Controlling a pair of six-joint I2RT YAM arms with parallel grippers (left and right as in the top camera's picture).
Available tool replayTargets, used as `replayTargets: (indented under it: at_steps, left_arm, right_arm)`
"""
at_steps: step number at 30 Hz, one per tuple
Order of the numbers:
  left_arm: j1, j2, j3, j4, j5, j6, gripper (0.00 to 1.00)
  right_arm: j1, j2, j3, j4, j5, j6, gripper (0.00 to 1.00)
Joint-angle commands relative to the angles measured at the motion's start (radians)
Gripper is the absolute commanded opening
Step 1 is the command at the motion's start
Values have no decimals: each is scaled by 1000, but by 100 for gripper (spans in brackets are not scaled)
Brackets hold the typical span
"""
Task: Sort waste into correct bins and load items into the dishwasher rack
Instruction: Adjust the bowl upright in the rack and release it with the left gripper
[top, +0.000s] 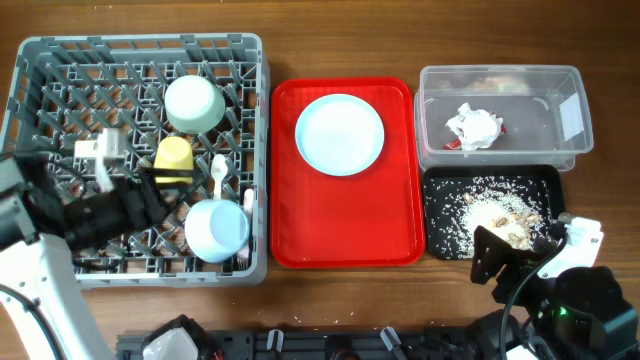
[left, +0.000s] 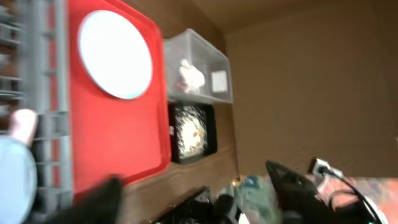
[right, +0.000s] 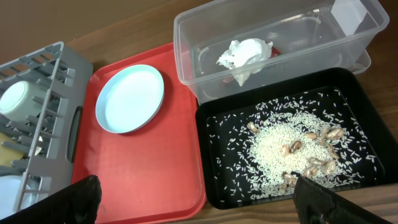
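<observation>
The light blue plate (top: 340, 134) lies on the red tray (top: 345, 230); it also shows in the left wrist view (left: 115, 53) and the right wrist view (right: 130, 99). The grey rack (top: 255, 150) holds the pale blue-green bowl (top: 192, 103), the yellow cup (top: 173, 160), a white spoon (top: 218, 170) and a light blue round dish (top: 215, 230). The crumpled wrapper (top: 472, 127) lies in the clear tub (top: 560, 80). The rice scraps (top: 495, 208) lie in the black tray (top: 436, 235). My left gripper (top: 168, 196) is open and empty above the rack. My right gripper (top: 512, 262) is open and empty at the black tray's near edge.
The rack takes up the left of the table, the red tray the middle, and the tub and black tray the right. Bare wood runs along the front edge (top: 350, 290). The left wrist view is blurred.
</observation>
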Motion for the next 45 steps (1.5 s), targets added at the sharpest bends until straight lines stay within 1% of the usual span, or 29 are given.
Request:
replayTargets:
  at_steps: [1,3,4,6,8,9,13,16,19,22,26,29,35,37,38,45]
  left_arm:
    - [-102,-5,13,43,-117,-175,4]
    - [-168,-8,13,121,-371,-383,4]
    - [-211,-10,13,148,-524,-504,4]
    - [-300,-16,13,165,-740,-656,4]
    - [-420,-16,11,175,-902,-793,4]
    - [-485,-16,7,185,-952,-859,4]
    - [-672,-14,-50,256,-992,-984,4]
    - [-766,-14,-119,306,-1112,-1101,4]
    - [-850,3,-221,366,-1199,-1201,4]
    - [-863,22,-249,381,-1293,-1247,4]
    - [-863,51,-278,460,-1300,-1246,4]
    - [-863,64,-279,451,-1371,-1246,4]
    - [-858,63,-276,383,-1428,-1256,4]
    - [-841,63,-270,324,-1487,-1286,4]
    - [-829,63,-262,311,-1487,-1299,4]
    - [-803,62,-121,207,-1489,-1298,4]
  right_arm:
    - [-2,-5,3,2,10,-6,100]
    - [-1,-5,3,2,10,-6,100]
    - [-2,-5,3,2,10,-6,100]
    - [-2,-5,3,2,10,-6,100]
    - [-2,-5,3,2,10,-6,100]
    - [-1,-5,3,2,10,-6,100]
    - [-1,-5,3,2,10,-6,100]
    - [-2,-5,3,2,10,-6,100]
    - [-2,-5,3,2,10,-6,100]
    - [-2,-5,3,2,10,-6,100]
    - [-2,-5,3,2,10,-6,100]
    - [-2,-5,3,2,10,-6,100]
    - [-2,-5,3,2,10,-6,100]
    - [-1,-5,3,2,10,-6,100]
    - [-2,-5,3,2,10,-6,100]
    - [-2,-5,3,2,10,-6,100]
